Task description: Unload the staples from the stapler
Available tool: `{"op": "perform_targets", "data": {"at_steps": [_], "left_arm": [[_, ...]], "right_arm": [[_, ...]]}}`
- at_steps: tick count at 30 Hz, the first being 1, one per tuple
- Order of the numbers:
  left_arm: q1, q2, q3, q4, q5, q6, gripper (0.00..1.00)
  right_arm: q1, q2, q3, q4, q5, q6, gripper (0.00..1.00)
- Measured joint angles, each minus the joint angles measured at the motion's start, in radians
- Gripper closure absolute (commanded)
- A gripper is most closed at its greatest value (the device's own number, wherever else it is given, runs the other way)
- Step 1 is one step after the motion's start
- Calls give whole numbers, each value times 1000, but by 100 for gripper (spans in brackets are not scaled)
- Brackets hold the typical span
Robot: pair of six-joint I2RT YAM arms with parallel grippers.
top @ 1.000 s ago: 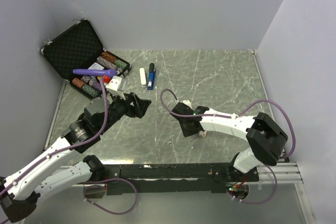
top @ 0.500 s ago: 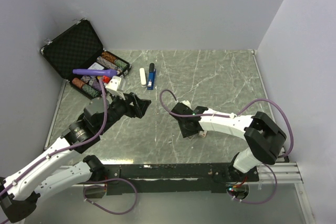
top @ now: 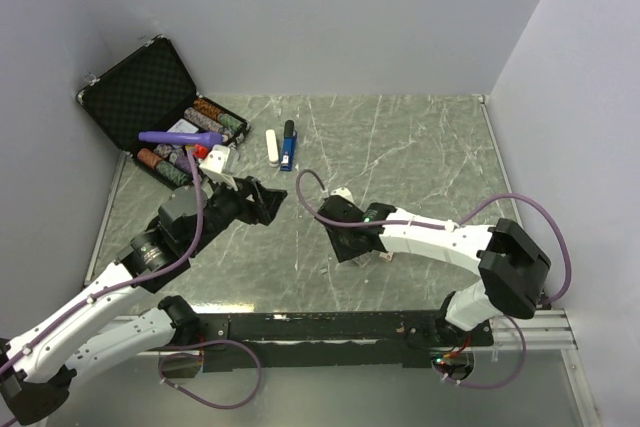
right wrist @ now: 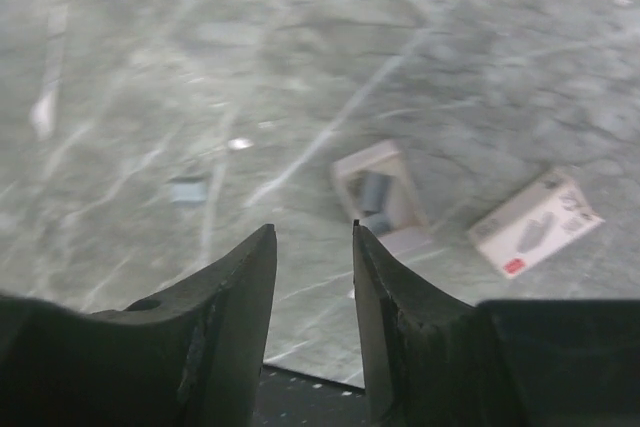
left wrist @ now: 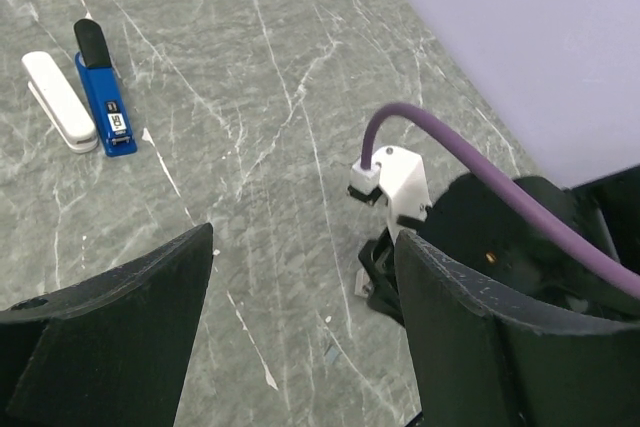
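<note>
Two grippers hang well apart from the stapler (top: pixel 288 147), which lies flat in the upper middle of the overhead view, just beside a white bar (top: pixel 271 147). A loose reach could grab that bar instead. The left gripper (left wrist: pixel 302 237) gapes wide and empty. The right gripper (right wrist: pixel 313 230) is narrowly parted and holds nothing.

Black fingers on left gripper (left wrist: pixel 300 247) and right gripper (right wrist: pixel 312 237). Far ahead of the left jaws, off to their left: bright blue stapler (left wrist: pixel 103 92) with black end and small white label, beside a plain white bar (left wrist: pixel 58 100). Grey-green table (left wrist: pixel 250 147), veined white like marble. Purple cable (left wrist: pixel 500 177) into a white plug, ahead of those jaws. Just past the right jaws: pale open box (right wrist: pixel 380 197), grey inside; white box (right wrist: pixel 537 222) with grey print and a red mark.
</note>
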Motion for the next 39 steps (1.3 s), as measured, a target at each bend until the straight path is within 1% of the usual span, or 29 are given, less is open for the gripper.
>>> {"op": "perform_targets", "data": {"at_steps": [4, 9, 13, 19, 24, 32, 39], "left_arm": [[0, -16, -3, 0, -18, 0, 22], [0, -112, -31, -2, -85, -3, 21], [0, -167, -39, 2, -127, -5, 21], [0, -148, -39, 1, -138, -11, 21], [0, -141, -39, 1, -137, -11, 21], [0, -137, -39, 1, -137, -11, 21], [0, -133, -39, 1, -137, -11, 21]], "right_arm": [[44, -1, 11, 14, -24, -7, 53], [76, 18, 11, 39, -67, -7, 52], [102, 71, 18, 56, -92, -7, 51], [129, 132, 55, 65, -109, -7, 47], [134, 156, 65, 79, -117, -4, 46], [134, 216, 82, 92, -121, 4, 46], [135, 231, 82, 100, -117, 14, 48]]}}
